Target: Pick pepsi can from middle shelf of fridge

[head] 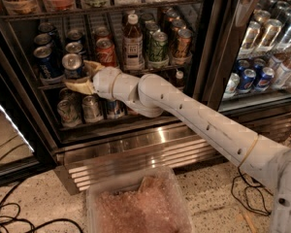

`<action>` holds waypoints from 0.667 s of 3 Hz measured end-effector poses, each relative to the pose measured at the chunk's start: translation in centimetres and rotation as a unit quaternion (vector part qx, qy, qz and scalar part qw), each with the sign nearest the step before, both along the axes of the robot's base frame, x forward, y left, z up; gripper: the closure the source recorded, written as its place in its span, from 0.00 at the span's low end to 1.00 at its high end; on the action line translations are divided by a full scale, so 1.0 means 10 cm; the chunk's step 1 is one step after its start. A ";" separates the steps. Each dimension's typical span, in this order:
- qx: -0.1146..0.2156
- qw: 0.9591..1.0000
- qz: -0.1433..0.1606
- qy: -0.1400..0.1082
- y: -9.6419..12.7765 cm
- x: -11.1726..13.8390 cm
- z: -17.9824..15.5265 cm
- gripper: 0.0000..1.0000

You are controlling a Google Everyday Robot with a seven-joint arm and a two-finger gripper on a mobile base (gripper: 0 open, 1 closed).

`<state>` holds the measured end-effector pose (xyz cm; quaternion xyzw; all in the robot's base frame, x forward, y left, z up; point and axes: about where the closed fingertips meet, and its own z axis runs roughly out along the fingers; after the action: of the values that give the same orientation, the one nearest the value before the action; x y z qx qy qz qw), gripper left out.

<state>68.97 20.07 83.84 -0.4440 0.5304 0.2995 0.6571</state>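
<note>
End effector point(79, 76) at the pepsi can point(72, 65)
Held level with the middle shelf point(50, 86) for a side grasp; whether it is clamped, I cannot tell.

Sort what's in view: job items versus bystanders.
Job: dark-blue aluminium pepsi can; tan two-finger gripper, at that can; dark wire middle shelf; black-framed fridge.
Bystanders: red Coca-Cola can; green can; clear plastic tub on floor.

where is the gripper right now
In the camera view the gripper is inside the fridge at the left of the middle shelf, at a pepsi can just left of the red coca-cola can.
</note>
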 end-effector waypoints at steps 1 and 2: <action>0.000 1.000 0.000 0.001 -0.01 0.00 0.00 1.00; -0.004 0.999 0.038 0.017 -0.13 -0.12 -0.22 1.00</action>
<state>67.75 18.76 81.59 -0.4613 0.5259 0.3296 0.6341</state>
